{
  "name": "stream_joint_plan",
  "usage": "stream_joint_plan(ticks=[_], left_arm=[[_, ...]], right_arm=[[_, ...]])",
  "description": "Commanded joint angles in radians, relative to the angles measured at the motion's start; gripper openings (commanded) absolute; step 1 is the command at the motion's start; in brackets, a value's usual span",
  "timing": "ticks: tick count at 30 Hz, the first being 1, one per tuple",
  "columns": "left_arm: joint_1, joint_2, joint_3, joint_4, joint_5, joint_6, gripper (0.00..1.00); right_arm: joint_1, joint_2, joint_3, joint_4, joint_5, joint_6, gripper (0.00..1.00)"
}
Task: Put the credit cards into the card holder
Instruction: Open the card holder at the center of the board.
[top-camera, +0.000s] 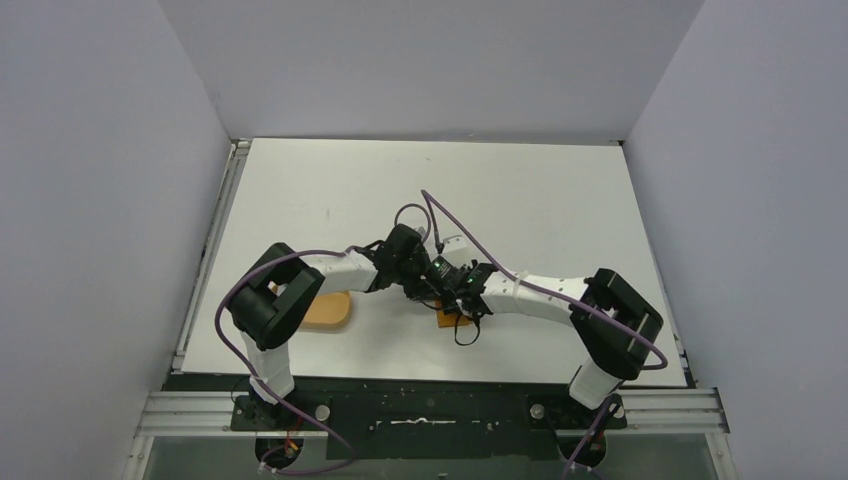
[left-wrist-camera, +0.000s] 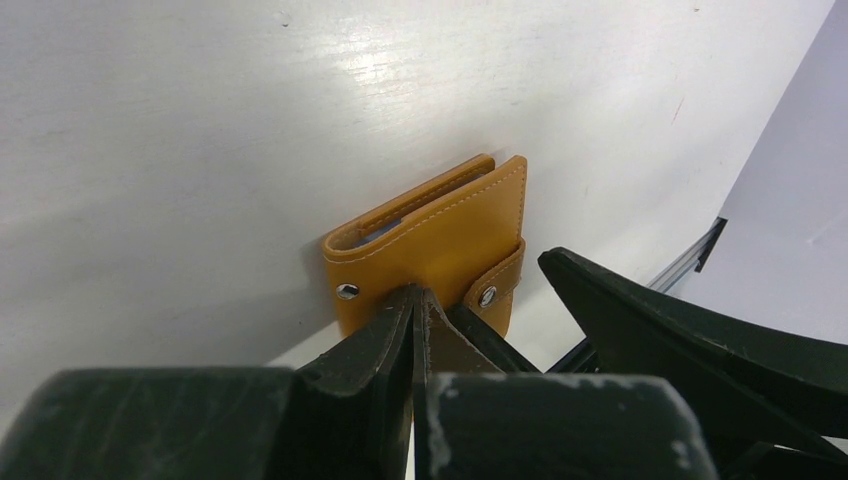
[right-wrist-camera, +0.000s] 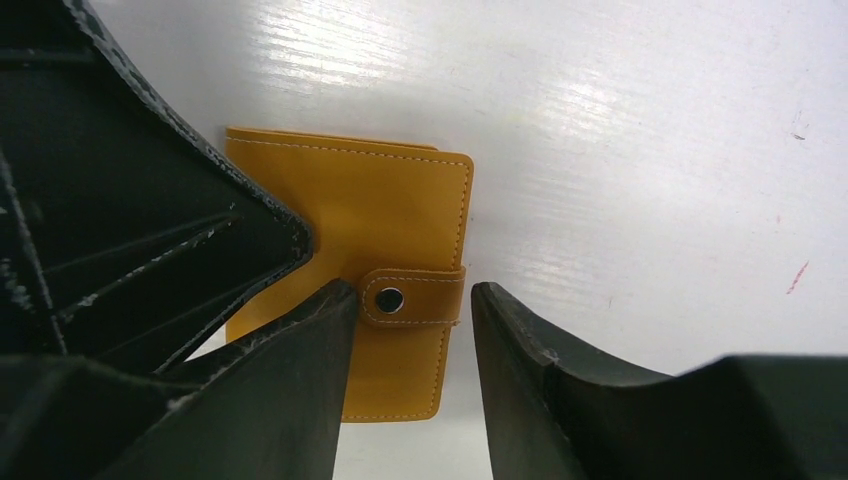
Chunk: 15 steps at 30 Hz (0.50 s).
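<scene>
While L hand (left-wrist-camera: 415, 296), pressed together, part-hides card holder (left-wrist-camera: 440, 235), R hand (right-wrist-camera: 412, 295) spread.

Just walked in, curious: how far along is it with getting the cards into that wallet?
Nearly finished, it seems. Done: the card holder lies folded, a grey edge between its covers, probably a card; no loose cards show. In hand: the left gripper, shut, presses on it; the right gripper, open, straddles the closure tab. Left: perhaps fastening that tab.

A white tabletop (top-camera: 330, 190) carries a closed tan-orange card holder (right-wrist-camera: 340, 210), lying flat near the front middle, and an orange oval tray (top-camera: 328, 310) well apart to its left.
</scene>
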<state>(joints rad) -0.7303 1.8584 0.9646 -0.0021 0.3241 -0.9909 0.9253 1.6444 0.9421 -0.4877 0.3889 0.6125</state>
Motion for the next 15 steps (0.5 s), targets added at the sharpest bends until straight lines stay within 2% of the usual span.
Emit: stream_joint_plan(ticks=[1, 7, 15], left_arm=[[0.003, 0.057, -0.027, -0.084, -0.097, 0.047, 0.0], [0.003, 0.06, -0.023, -0.095, -0.098, 0.054, 0.0], [0.004, 0.063, -0.02, -0.1, -0.097, 0.058, 0.0]], right_arm=[[0.006, 0.025, 0.04, -0.041, 0.091, -0.008, 0.45], [0.009, 0.018, 0.038, -0.047, 0.104, -0.006, 0.36], [0.012, 0.014, 0.037, -0.047, 0.104, -0.006, 0.17]])
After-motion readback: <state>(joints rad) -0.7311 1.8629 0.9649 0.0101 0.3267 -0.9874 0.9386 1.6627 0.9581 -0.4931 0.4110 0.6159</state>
